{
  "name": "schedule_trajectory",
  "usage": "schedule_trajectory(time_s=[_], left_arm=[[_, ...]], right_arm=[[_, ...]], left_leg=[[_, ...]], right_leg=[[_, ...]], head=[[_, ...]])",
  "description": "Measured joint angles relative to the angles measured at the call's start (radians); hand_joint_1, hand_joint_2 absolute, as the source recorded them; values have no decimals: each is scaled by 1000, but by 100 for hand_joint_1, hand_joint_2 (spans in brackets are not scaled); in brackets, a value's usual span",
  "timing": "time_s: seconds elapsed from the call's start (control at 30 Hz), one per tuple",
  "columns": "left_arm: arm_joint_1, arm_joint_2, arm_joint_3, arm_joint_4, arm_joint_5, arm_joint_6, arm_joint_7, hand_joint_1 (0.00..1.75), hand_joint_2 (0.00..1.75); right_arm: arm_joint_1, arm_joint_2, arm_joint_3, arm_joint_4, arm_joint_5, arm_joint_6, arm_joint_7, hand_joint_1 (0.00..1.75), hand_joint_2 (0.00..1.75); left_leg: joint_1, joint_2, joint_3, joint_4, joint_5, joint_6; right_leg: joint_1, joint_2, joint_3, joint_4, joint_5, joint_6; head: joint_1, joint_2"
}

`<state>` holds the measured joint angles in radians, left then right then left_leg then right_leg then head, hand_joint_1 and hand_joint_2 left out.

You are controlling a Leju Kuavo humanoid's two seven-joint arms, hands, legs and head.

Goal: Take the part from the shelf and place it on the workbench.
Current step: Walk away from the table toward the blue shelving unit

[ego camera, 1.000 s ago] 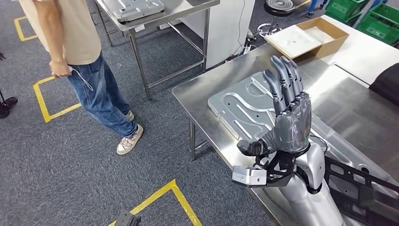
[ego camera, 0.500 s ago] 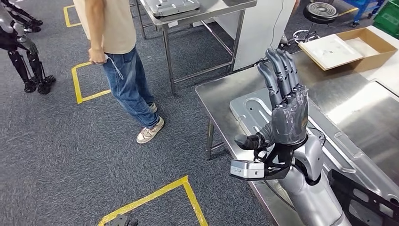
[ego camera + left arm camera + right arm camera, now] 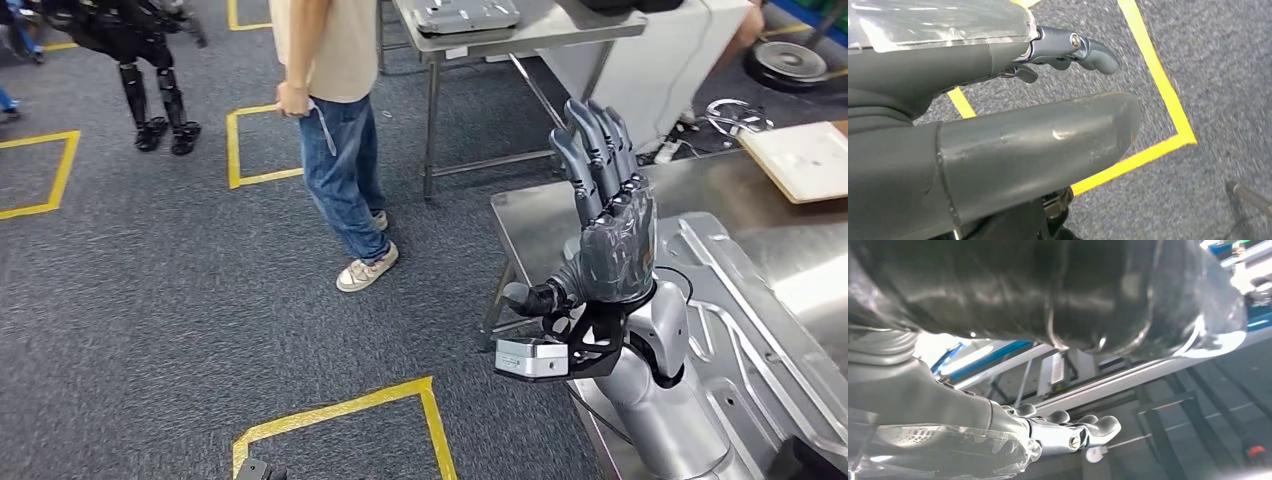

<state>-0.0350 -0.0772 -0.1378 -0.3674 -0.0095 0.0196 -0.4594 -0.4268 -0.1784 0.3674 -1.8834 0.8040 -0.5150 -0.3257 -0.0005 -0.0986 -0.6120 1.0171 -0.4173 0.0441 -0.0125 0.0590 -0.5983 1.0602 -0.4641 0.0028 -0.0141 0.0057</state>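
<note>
Right hand (image 3: pixel 610 240) raised upright, fingers straight and close together, thumb out sideways, holding nothing. Behind it the large flat stamped silver metal part (image 3: pixel 745 330) lies on the steel counter (image 3: pixel 530 215). Left hand (image 3: pixel 998 135) over grey carpet with yellow tape; its state unclear. Farther off, person in jeans (image 3: pixel 340 170).

Grey carpet (image 3: pixel 150 330) with yellow tape squares (image 3: pixel 340 412), steel tables (image 3: pixel 530 25)

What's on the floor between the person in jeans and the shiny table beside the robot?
Nothing but bare grey carpet lies between the person and the workbench, as the head view shows.
</note>
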Motion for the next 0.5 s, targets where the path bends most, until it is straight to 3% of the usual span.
schedule_trajectory(time_s=[0.07, 0.13, 0.2, 0.27, 0.33, 0.37, 0.4, 0.43, 0.5], left_arm=[[13, -1, 2, -17, -8, 5, 20, 0, 0], [35, 1, 9, -38, -14, 11, 39, 0, 0], [51, 3, 18, -61, -16, 15, 54, 0, 0], [56, 5, 26, -85, -18, 16, 64, 0, 0], [62, 6, 35, -108, -20, 16, 71, 0, 0], [67, 6, 39, -117, -20, 16, 73, 0, 0], [71, 7, 42, -125, -20, 16, 74, 0, 0], [75, 9, 45, -132, -20, 16, 74, 0, 0], [78, 10, 48, -143, -21, 16, 75, 0, 0]], right_arm=[[0, 0, 0, 1, -6, 2, -6, 0, 0], [-3, 1, 0, 2, -13, 7, -11, 0, 0], [-6, 4, 0, 4, -22, 15, -18, 0, 0], [-7, 7, 1, 7, -30, 19, -25, 0, 0], [-7, 8, 1, 12, -33, 21, -28, 0, 0], [-8, 9, 1, 14, -33, 22, -29, 0, 0], [-8, 10, 1, 16, -33, 22, -29, 0, 0], [-8, 11, 1, 18, -33, 22, -29, 0, 0], [-10, 12, 1, 19, -33, 22, -29, 0, 0]], left_leg=[[5, -21, -7, 1, 1, -11], [7, -32, -9, -1, 2, -23], [3, 10, -27, 41, -27, -34], [6, 68, -82, 157, -89, -43], [12, 88, -132, 257, -123, -53], [15, 92, -132, 259, -114, -56], [17, 98, -111, 221, -87, -58], [18, 114, -76, 155, -53, -58], [12, 149, -14, 40, -15, -51]], right_leg=[[3, 16, 14, -37, 2, -5], [1, -5, 23, -50, 5, -9], [-7, -32, 37, -67, 10, -15], [-7, -62, 43, -71, 9, -18], [-7, -92, 43, -68, 4, -17], [-8, -106, 44, -66, 1, -15], [-9, -119, 45, -64, -2, -13], [-9, -131, 47, -60, -7, -9], [-4, -151, 51, -53, -16, 2]], head=[[0, 0], [0, 0], [-2, 0], [-4, 0], [-4, 0], [-4, 0], [-4, 0], [-4, 0], [-3, 0]])
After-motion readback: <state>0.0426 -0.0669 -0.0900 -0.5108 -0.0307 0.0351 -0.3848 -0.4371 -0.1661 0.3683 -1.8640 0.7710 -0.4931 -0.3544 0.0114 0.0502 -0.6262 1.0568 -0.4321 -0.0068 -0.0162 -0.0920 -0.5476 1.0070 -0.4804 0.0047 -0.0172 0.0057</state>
